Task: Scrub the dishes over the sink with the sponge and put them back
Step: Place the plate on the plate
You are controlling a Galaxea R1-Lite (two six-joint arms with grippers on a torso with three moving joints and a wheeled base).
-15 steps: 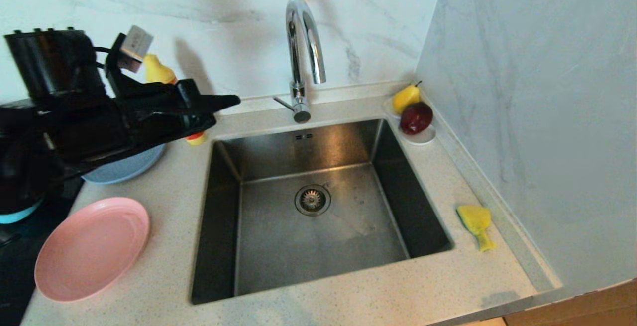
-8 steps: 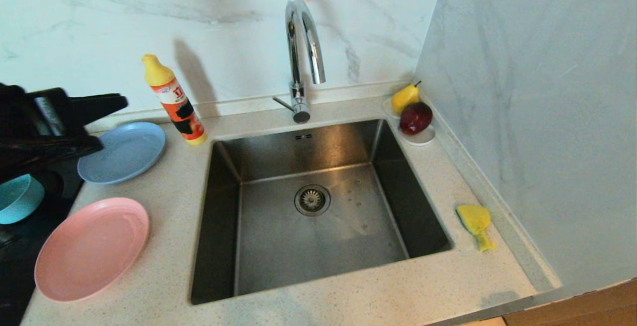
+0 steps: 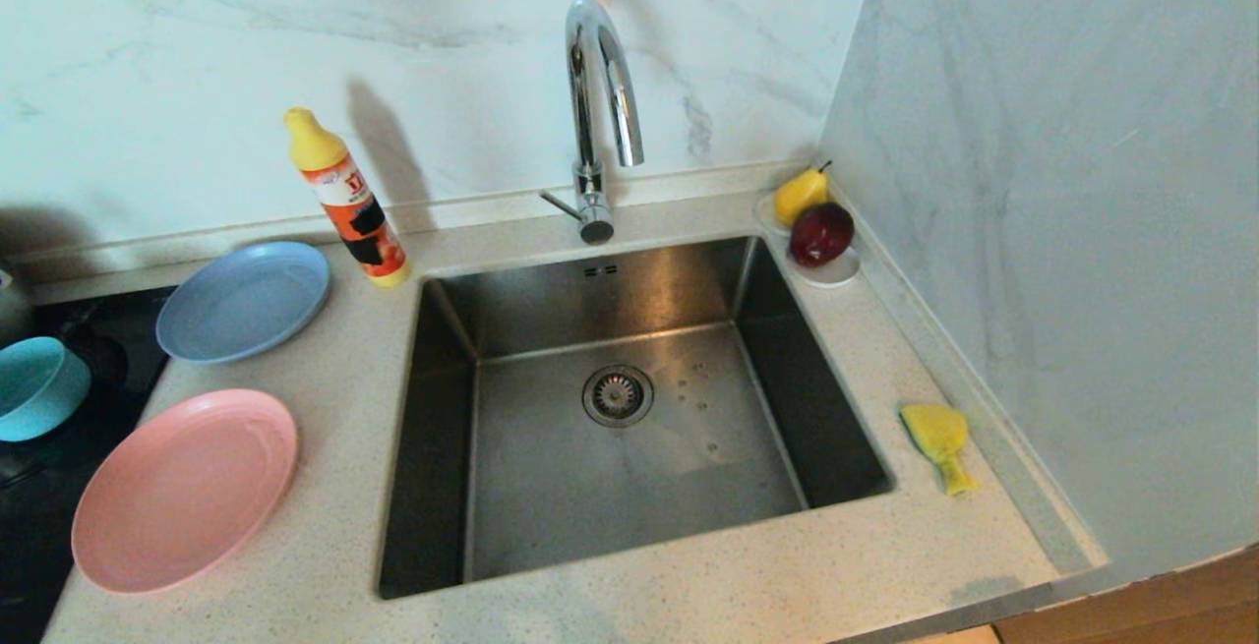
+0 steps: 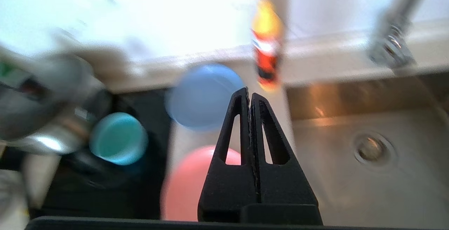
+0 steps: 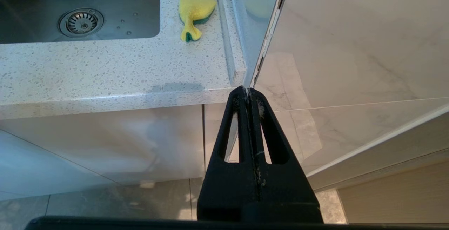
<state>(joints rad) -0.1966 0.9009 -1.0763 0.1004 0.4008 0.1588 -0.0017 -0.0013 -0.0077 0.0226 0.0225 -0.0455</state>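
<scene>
Left gripper (image 4: 249,94): clenched, empty, above the pink plate (image 3: 184,490). Right gripper (image 5: 248,94): clenched, empty, parked in front of the counter's edge, above its top. Sponge (image 3: 939,442): beside the sink (image 3: 629,408). Blue plate (image 3: 244,300) and teal bowl (image 3: 37,386): left of the sink. Advised: fingers to be parted before any rim is approached.

Home kitchen: steel sink (image 3: 629,408), chrome tap (image 3: 600,103), speckled countertop (image 3: 325,526), marble splashback (image 3: 197,64), detergent bottle (image 3: 346,200)

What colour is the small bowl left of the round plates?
The small bowl is teal, clearest in the head view.
</scene>
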